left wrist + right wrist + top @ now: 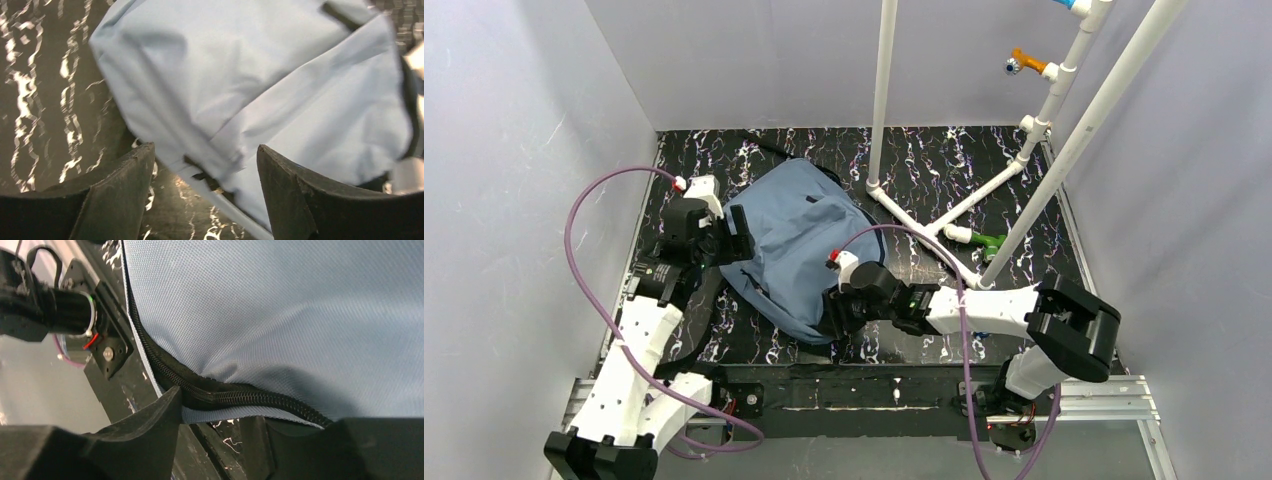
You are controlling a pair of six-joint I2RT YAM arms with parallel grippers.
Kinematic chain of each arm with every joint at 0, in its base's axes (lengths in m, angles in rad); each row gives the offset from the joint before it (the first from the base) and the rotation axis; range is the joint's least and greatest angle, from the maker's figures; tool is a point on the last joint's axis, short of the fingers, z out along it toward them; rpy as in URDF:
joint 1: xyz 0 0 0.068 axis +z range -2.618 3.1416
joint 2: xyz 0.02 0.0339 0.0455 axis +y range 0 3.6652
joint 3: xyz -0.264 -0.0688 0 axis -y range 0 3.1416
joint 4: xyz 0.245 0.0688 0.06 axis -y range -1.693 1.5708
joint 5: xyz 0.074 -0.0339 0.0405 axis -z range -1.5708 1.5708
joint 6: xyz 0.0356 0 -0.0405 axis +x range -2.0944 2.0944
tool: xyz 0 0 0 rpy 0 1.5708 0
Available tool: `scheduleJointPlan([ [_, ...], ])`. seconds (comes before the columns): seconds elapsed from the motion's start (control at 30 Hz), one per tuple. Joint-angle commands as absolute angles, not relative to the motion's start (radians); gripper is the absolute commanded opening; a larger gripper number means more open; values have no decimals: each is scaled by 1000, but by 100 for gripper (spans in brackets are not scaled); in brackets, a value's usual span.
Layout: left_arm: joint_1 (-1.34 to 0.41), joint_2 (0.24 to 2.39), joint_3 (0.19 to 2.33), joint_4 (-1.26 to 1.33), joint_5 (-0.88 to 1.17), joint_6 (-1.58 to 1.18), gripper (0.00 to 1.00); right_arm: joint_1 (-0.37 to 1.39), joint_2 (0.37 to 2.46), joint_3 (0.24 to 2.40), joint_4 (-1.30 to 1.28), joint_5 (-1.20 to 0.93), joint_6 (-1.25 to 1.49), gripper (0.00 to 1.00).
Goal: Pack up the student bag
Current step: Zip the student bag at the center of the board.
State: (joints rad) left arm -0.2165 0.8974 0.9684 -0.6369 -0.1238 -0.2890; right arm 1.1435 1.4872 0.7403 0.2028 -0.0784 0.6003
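The slate-blue student bag (799, 240) lies flat on the black marbled table, with no book in view. My left gripper (736, 236) is at the bag's left edge. In the left wrist view it (205, 170) is open, and the bag's fabric (260, 85) and a dark strap piece lie just beyond and between the fingertips (125, 180). My right gripper (834, 315) is at the bag's near edge. In the right wrist view it (250, 430) is open around the black zipper trim (240, 397). Its left finger (145, 430) touches the trim.
A white pipe frame (944, 215) stands on the table right of the bag, with a green object (991, 242) at its foot and an orange piece (1027, 62) higher up. A black strap (699, 330) trails from the bag toward the left arm. Grey walls enclose the table.
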Motion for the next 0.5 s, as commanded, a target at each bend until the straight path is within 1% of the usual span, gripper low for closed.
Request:
scheduleJointPlan([
  [0.0, -216, 908, 1014, -538, 112, -277, 75, 1172, 1517, 780, 203, -250, 468, 61],
  [0.13, -217, 1077, 1098, -409, 254, -350, 77, 1171, 1438, 787, 197, -183, 455, 76],
  [0.2, -218, 1204, 1161, -379, 300, -389, 76, 1168, 1401, 790, 184, -142, 457, 81],
  [0.33, -239, 1439, 1304, -372, 387, -442, 71, 1158, 1345, 811, 119, -70, 464, 92],
  [0.4, -274, 1509, 1349, -366, 422, -469, 67, 1150, 1316, 820, 72, -28, 465, 98],
  [0.47, -327, 1525, 1334, -351, 418, -466, 65, 1118, 1277, 817, 38, -4, 489, 98],
])
